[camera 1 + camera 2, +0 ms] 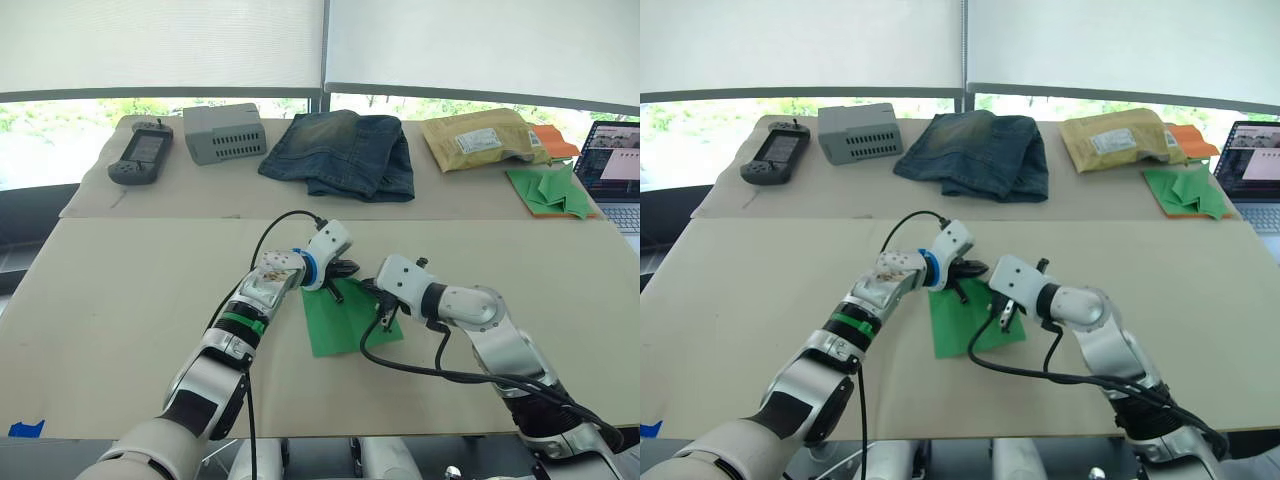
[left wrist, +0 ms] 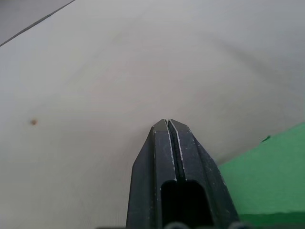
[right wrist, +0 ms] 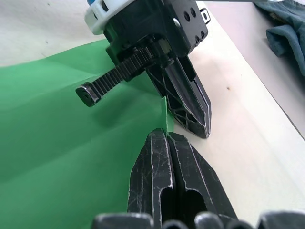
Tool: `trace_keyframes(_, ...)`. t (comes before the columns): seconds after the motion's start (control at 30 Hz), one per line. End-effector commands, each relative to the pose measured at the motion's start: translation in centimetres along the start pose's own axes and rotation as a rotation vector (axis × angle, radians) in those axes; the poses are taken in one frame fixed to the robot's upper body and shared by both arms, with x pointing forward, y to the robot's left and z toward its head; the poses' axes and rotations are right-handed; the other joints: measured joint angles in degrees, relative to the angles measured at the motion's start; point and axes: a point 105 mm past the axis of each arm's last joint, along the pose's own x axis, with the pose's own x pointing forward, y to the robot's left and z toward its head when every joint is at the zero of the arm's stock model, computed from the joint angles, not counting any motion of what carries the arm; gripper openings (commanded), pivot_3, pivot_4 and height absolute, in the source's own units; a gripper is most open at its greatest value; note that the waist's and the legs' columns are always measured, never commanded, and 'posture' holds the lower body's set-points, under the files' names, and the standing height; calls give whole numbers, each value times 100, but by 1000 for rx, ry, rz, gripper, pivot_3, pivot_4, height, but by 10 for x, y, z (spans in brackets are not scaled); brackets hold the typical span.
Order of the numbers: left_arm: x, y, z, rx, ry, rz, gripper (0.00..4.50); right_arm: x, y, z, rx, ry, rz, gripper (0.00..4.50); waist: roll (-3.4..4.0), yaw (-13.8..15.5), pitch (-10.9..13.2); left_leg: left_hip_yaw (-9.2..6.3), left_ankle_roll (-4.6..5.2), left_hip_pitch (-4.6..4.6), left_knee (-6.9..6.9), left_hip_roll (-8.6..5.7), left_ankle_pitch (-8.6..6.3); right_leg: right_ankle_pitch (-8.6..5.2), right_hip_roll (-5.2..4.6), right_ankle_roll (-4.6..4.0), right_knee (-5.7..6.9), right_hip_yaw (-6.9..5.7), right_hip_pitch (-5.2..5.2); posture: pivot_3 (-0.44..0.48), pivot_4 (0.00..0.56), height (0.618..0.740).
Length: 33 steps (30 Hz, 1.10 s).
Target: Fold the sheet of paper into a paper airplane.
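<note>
The counter (image 1: 120, 300) is covered with plain beige board, a seam running across it beyond both hands, and behind it wide windows with white blinds pulled most of the way down. Past the seam, well away from the hands, lie a handheld controller (image 1: 140, 156), a grey box (image 1: 224, 132), folded jeans (image 1: 342, 152), a padded yellow envelope (image 1: 478, 138), a heap of green paper pieces (image 1: 550, 190) and a laptop (image 1: 615, 172).

The sheet of paper (image 1: 345, 318) lies mostly flat on the counter just beneath and between the two hands, its creases showing faintly. Its longer sides run away from the robot, leaning slightly toward the left hand's side.

The left hand (image 1: 340, 272) sits at the far corner of the sheet, fingers pressed together with nothing between them. The right hand (image 1: 385, 312) comes in over the sheet's opposite edge, fingers closed on the paper's raised edge, tips right beside the left hand's at the paper's edge
</note>
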Motion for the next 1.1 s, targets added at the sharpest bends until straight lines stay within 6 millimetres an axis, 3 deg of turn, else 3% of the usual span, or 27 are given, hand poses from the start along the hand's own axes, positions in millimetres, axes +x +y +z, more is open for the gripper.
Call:
trace_keyframes(0.03, 2, -4, -9, -32, 23, -7, 0, -1, 2, 1, -66, -4, -3, 31, 0, 17, 0, 1, 0, 0, 0, 0, 0, 0, 0, 0, 0, 0, 0, 0, 150, 728)
trace_keyframes(0.2, -12, 11, 22, -104, -116, 17, 0, 4, 16, -10, -131, 41, 45, 31, 0, 24, 0, 3, 0, -3, 0, 0, 0, 0, 0, 0, 0, 0, -5, 0, 150, 728)
trace_keyframes(0.37, -28, 10, 32, -128, -141, -13, 0, 6, 24, -19, -138, 69, 66, 31, 0, 25, 0, 1, 0, -5, 1, 1, 0, 0, 1, 0, 3, 1, -7, 0, 150, 728)
trace_keyframes(0.5, -40, -7, 23, -89, -85, -85, 0, 7, 26, -23, -140, 77, 71, 31, 0, 10, 0, -1, 0, 1, -1, 2, 0, 2, 1, -3, 3, 2, -4, 0, 150, 728)
trace_keyframes(0.67, -40, -21, 15, -81, -54, -102, 0, 9, 26, -23, -139, 78, 70, 31, 0, 21, 0, -1, 0, 2, 3, 2, 0, 3, 1, -5, 6, 2, -2, 0, 150, 728)
trace_keyframes(0.8, -32, -25, 4, -53, -10, -88, 0, 9, 27, -22, -142, 75, 73, 31, 0, 16, 0, -1, 0, 6, 2, 3, 0, 2, 2, -4, 6, 2, 0, 0, 150, 728)
trace_keyframes(1.0, -24, -25, -34, 65, 185, -41, 0, 8, 26, -20, -130, 68, 73, 31, 1, 25, -3, 1, 0, 15, 2, 3, 0, 2, 2, -4, 5, 2, 10, 0, 150, 728)
trace_keyframes(1.1, -24, -24, -42, 80, 209, -33, 0, 6, 23, -15, -130, 52, 63, 31, 1, 40, -6, 2, 0, 23, 2, 3, 0, -1, 2, 0, 4, 2, 19, 0, 150, 728)
